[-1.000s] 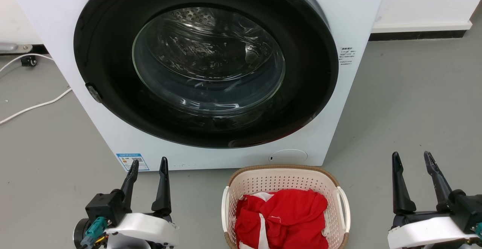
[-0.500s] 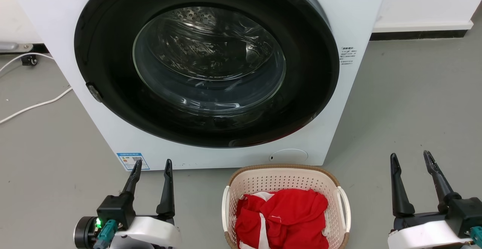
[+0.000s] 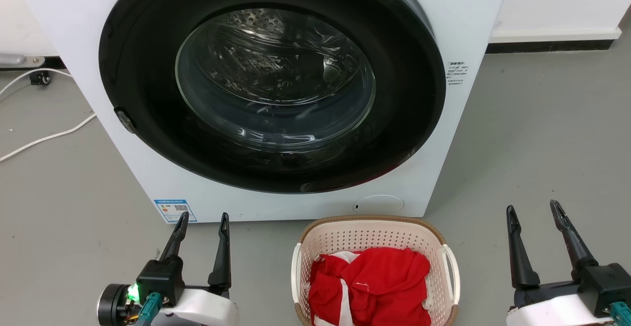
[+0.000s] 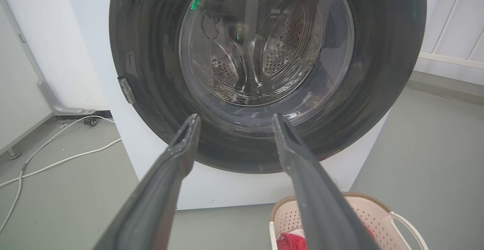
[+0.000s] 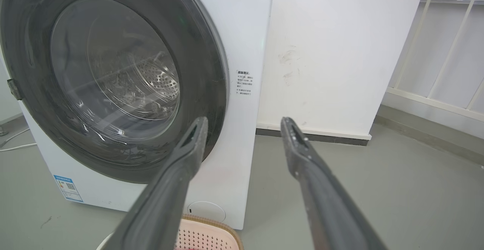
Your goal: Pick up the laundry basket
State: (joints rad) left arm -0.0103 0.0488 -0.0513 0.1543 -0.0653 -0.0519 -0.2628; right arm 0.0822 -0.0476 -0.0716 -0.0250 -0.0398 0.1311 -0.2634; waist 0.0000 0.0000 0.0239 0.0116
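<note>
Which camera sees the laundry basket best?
The head view: the laundry basket sits nearly whole, seen from above, with red clothes inside. The left wrist view shows one corner of it; the right wrist view shows a sliver of rim.

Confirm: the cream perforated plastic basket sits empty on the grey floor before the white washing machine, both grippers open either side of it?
Not empty: the head view shows red cloth with white trim lying in the cream perforated plastic basket. The rest holds: it sits on the grey floor before the white washing machine, left gripper and right gripper open either side.
</note>
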